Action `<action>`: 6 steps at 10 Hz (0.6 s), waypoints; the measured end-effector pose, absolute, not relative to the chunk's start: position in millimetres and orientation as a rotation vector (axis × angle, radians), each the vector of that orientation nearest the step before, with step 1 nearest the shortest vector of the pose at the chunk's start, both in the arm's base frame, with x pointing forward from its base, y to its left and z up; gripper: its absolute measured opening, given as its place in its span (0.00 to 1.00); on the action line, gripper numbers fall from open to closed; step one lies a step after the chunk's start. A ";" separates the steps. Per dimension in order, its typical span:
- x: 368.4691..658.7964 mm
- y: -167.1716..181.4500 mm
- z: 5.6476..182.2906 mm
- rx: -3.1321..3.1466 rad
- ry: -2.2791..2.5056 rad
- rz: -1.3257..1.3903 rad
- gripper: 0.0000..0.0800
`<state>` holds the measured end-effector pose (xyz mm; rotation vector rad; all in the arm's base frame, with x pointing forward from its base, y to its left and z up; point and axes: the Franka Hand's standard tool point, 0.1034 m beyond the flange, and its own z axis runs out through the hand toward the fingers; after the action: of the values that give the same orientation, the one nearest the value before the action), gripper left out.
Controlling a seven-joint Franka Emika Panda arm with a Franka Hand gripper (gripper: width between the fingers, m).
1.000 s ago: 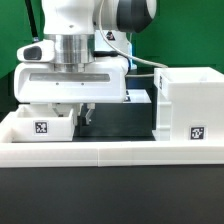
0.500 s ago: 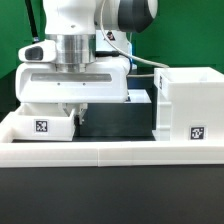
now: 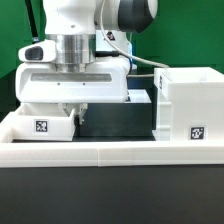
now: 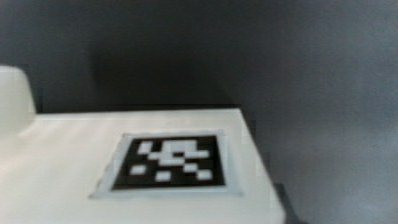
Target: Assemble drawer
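Nearest the exterior camera runs the low white border wall (image 3: 110,152), and just behind it, at about 8 o'clock in that view, sits the small tray (image 3: 40,126) with its square tag facing out. My gripper (image 3: 78,112) hangs at the tray's 2 o'clock, right by its near corner. A second ago my fingertips stood wider apart, one on each side of the tray's wall. They have since closed in against its side wall, and in the last half second my arm has held still with my jaws nearly shut. I read that as a grasp on the tray wall, just made.

My wrist camera is filled by a blurred tag (image 4: 173,162) on a flat white surface (the tray's, I judge), with dark mat beyond it. No finger shows there, and a pale shape at the picture's edge is too cut off to name. In the exterior view my fingertips show below my hand body, nearly closed on the tray's side wall.

Further back, the black mat (image 3: 115,128) lies bare at centre. The tall housing (image 3: 188,100) stands at 3 o'clock, well apart from the tray. Behind my wrist another white part (image 3: 140,98) is mostly hidden.
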<state>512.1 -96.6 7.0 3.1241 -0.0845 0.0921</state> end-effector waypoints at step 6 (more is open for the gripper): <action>517.5 -80.5 34.1 3.159 -0.033 0.082 0.05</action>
<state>517.5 -80.5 34.1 3.1588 -0.0327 0.0824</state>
